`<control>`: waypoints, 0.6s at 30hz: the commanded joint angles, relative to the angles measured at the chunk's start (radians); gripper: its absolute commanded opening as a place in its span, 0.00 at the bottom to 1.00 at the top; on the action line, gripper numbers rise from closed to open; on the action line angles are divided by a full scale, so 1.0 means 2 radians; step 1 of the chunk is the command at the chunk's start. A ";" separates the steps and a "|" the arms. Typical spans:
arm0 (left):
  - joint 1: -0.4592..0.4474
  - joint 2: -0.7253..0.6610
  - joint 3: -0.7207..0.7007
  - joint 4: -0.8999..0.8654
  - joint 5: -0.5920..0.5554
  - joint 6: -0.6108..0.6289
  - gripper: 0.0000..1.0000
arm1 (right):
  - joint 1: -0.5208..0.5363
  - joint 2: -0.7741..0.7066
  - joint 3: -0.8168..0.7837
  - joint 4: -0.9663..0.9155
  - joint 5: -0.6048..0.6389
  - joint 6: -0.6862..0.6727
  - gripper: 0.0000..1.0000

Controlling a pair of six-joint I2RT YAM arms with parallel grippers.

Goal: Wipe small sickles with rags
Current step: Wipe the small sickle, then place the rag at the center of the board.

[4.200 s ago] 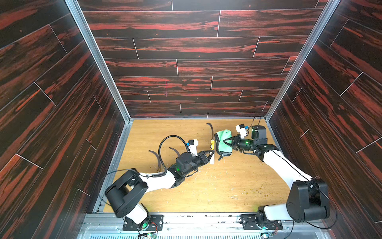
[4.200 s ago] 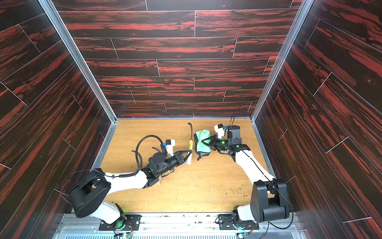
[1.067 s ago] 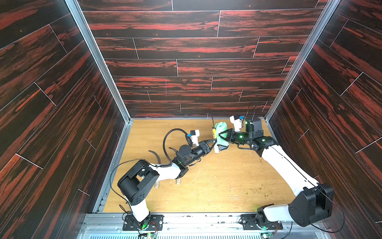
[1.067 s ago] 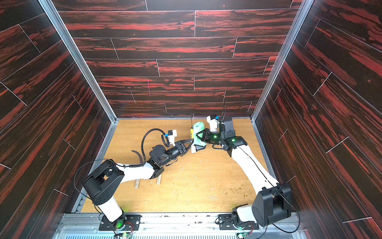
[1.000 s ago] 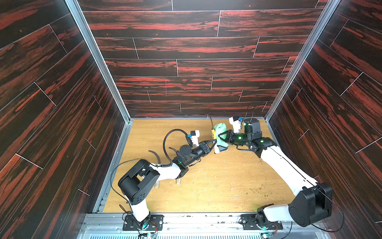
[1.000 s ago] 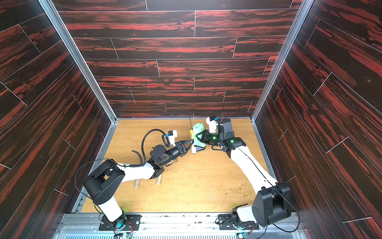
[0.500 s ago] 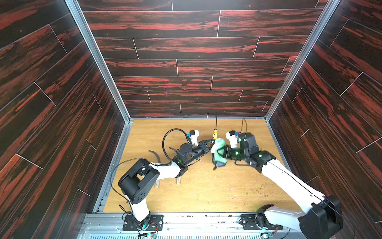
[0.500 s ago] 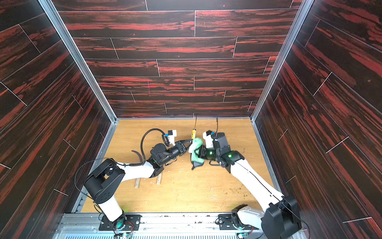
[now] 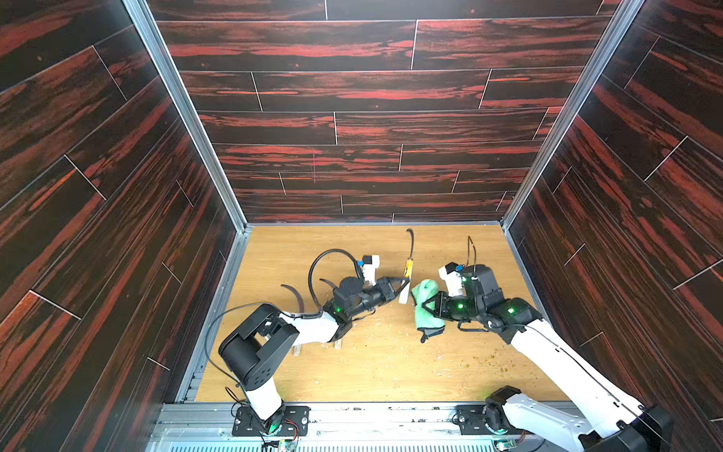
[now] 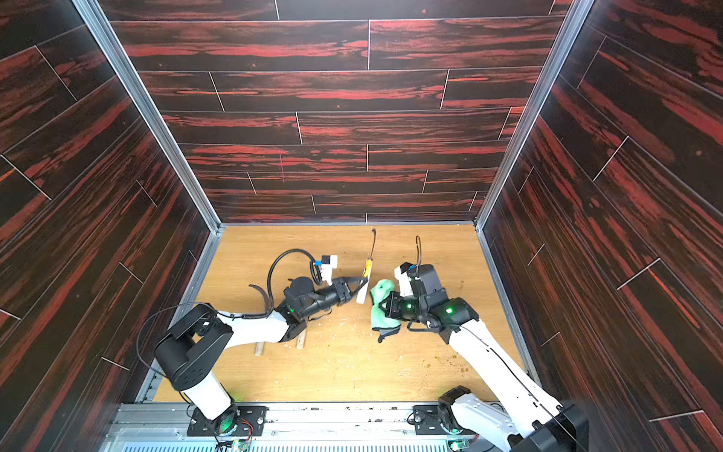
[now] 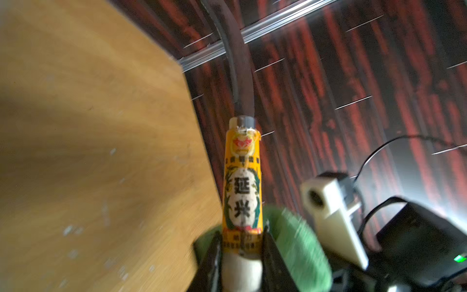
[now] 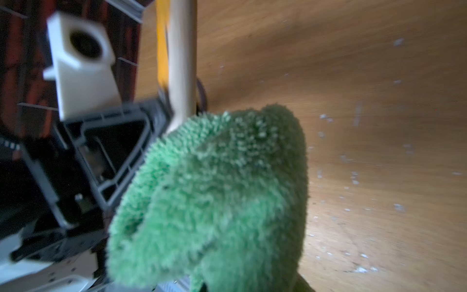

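Green rag hangs bunched from the right gripper, whose jaws are pressed together on the cloth. Its black-trimmed corner dangles toward 6 o'clock over the table. A second ago the cloth was level with the sickle's yellow label, and half a second ago it sat against the handle. It now sits lower and further toward 4 o'clock, just beside the handle's butt; whether the two touch cannot be told.

The left gripper keeps its pinch on the held sickle. It grips at the foot of the label, where the pale wood begins, with fingers on either side in the left wrist view. The dark blade points to 12 o'clock. The two other sickles lie at 9 o'clock of that gripper as before, blades showing and handles partly under the left arm.

The blade tip ends near the back wall, leaving only a thin strip of wood there. The right arm runs close along the table's 3 o'clock edge. Bare board speckled with pale crumbs opens between the two arms toward 6 o'clock. Another bare patch lies at 11 o'clock, beyond the left arm's cable loop.
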 commanded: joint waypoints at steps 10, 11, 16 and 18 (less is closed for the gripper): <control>-0.007 -0.155 0.010 -0.343 -0.075 0.187 0.00 | -0.010 0.191 0.016 -0.011 0.041 -0.036 0.01; -0.006 -0.159 0.009 -0.350 -0.079 0.191 0.00 | -0.010 0.200 0.017 -0.011 0.042 -0.036 0.02; -0.008 -0.159 0.001 -0.356 -0.084 0.191 0.00 | -0.010 0.244 0.012 -0.005 0.053 -0.040 0.12; -0.009 -0.156 -0.003 -0.348 -0.083 0.187 0.00 | -0.010 0.260 0.012 -0.001 0.052 -0.041 0.15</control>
